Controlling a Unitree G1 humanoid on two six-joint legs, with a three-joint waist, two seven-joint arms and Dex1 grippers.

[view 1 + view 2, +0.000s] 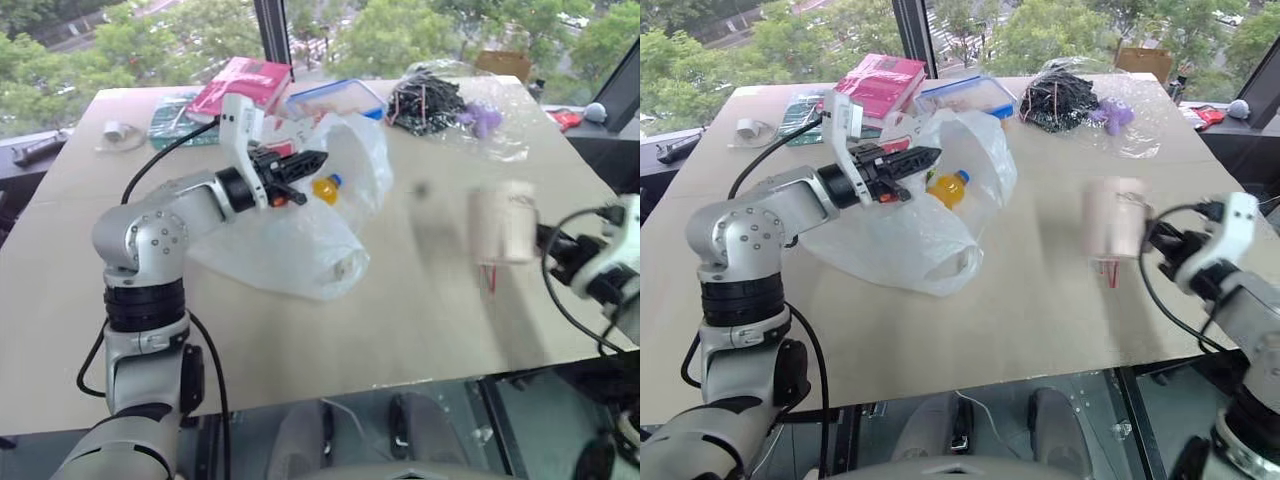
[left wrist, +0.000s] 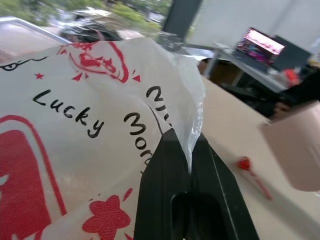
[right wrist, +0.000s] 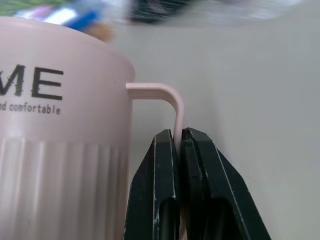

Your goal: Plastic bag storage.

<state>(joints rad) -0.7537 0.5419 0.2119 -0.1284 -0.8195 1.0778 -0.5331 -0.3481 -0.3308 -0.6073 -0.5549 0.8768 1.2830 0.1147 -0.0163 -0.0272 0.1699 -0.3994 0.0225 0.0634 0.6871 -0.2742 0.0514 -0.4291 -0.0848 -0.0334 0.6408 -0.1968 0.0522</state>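
The plastic bag [image 1: 300,250], translucent white with red pictures and black lettering [image 2: 75,125], lies crumpled mid-table with its upper edge lifted. My left gripper [image 1: 310,160] is shut on that edge, and the film is pinched between the fingertips [image 2: 170,145]. An orange bottle [image 1: 948,188] with a blue cap shows through the bag. To the right, my right gripper [image 1: 1152,238] is shut on the thin handle of a pink ribbed mug [image 1: 1115,218], which hangs above the table. The handle runs between the black fingers [image 3: 165,150].
A small red-tipped stick [image 1: 1110,272] lies on the table [image 1: 400,330] below the mug. At the far edge are a red box [image 1: 243,82], a blue-lidded clear container [image 1: 335,98], a clear bag of black bits with a purple thing [image 1: 440,100], and a tape roll [image 1: 118,130].
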